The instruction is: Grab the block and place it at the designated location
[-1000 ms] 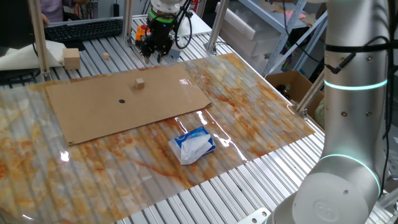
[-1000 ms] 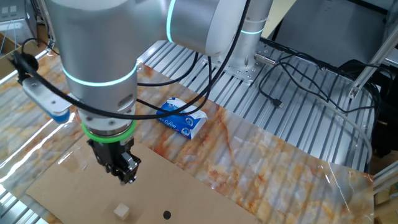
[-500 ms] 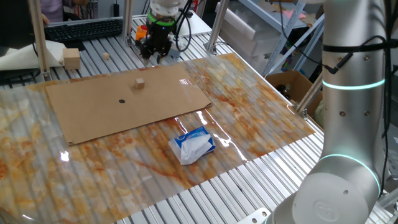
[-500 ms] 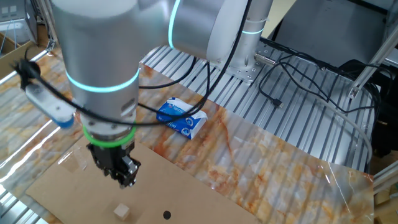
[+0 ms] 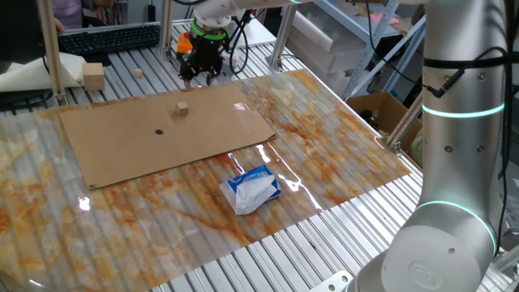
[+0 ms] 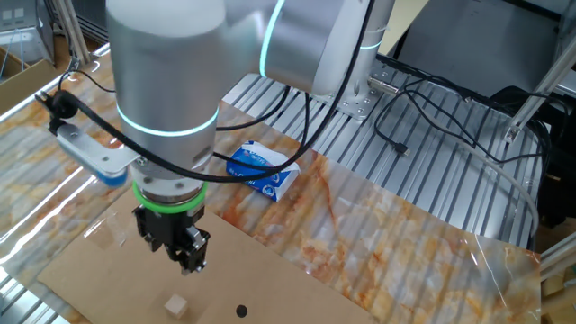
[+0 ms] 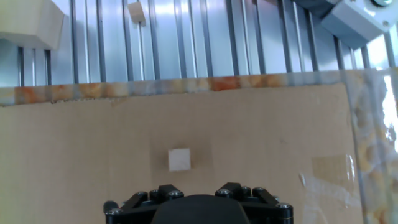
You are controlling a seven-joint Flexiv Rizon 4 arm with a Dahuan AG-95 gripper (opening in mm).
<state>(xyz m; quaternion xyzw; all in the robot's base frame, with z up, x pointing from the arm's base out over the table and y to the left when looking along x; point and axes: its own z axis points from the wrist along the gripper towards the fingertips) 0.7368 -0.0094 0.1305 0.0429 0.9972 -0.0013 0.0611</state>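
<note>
Hanging above the cardboard [image 5: 170,134], the gripper [image 5: 197,75] is pointing down near the upper middle of one fixed view, and it is holding nothing. I cannot tell for sure how wide its jaws are standing from these views. The block [image 7: 180,159] is sitting on the cardboard, in the middle of the hand view, just above the black gripper body. It is looking small, tan, square and plain. I am guessing it is light, hard and not slippery, so pinching two flat sides across from each other should work. The dot [image 5: 158,132] is lying to the left of the block, apart from it.
</note>
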